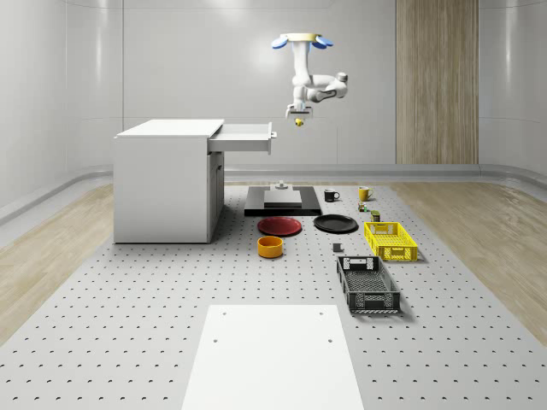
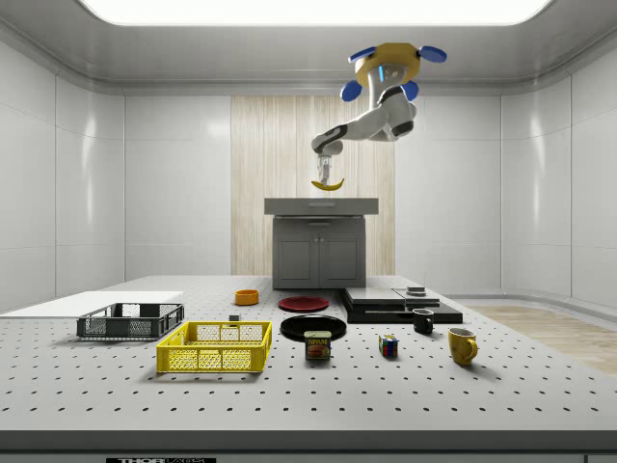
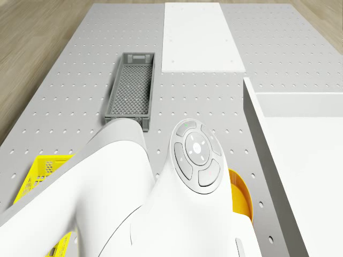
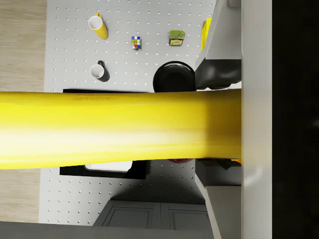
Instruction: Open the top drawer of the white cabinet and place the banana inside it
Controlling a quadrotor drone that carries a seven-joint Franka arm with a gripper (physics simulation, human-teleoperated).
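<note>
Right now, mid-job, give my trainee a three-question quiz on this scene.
1. True or false: the top drawer of the white cabinet is pulled out.
2. What does the gripper hold: A) yellow mug, B) banana, C) orange bowl?
3. Where does the drone hover?

Key: 1. True. 2. B. 3. In the air above the table, just past the drawer's front, on the whole-scene view's right of the cabinet.
</note>
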